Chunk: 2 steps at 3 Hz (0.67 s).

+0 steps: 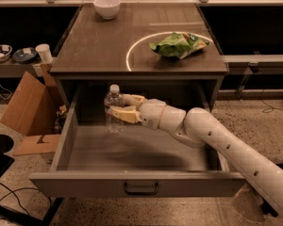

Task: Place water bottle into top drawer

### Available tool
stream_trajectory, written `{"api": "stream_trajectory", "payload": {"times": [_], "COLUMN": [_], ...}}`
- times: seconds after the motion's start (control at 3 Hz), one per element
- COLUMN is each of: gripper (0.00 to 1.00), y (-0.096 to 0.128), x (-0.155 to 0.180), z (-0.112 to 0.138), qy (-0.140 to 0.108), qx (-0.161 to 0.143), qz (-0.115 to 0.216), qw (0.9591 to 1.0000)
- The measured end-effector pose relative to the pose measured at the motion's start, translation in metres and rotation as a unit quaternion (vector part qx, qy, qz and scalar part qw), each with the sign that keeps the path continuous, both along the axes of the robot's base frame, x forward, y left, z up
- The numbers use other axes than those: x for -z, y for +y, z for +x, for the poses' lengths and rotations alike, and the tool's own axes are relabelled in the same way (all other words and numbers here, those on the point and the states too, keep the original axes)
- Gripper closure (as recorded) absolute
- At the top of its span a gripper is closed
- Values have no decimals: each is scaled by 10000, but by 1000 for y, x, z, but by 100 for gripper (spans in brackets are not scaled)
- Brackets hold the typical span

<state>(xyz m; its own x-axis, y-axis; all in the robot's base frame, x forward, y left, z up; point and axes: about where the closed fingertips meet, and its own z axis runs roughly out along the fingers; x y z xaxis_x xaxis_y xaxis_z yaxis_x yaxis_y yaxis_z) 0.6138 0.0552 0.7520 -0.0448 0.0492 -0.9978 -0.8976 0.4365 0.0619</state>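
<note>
Gripping the water bottle (112, 97) around its middle with the tool (118, 105), reaching in from the right on a white arm (217, 140). Holding the bottle upright, white cap up, inside the open top drawer (137, 186), toward its far left part; resting on the grey floor or hanging just above it, cannot tell which. Sitting on the worktop (94, 51) above: white bowl (106, 6) at far left, crumpled green bag (179, 44) at right, overlapping a white ring mark (132, 51). Standing left of the cabinet: cardboard box (28, 102), with a paper cup (44, 53) on a low shelf behind.
</note>
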Motion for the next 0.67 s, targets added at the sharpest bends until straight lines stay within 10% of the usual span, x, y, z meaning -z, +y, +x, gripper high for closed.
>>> {"api": "stream_trajectory", "payload": {"times": [0.67], "gripper": [100], "y": [14], "x": [23], "z": [-2], "qy": [66], "qx": [-102], "qz": [-230], "qw": [9997]}}
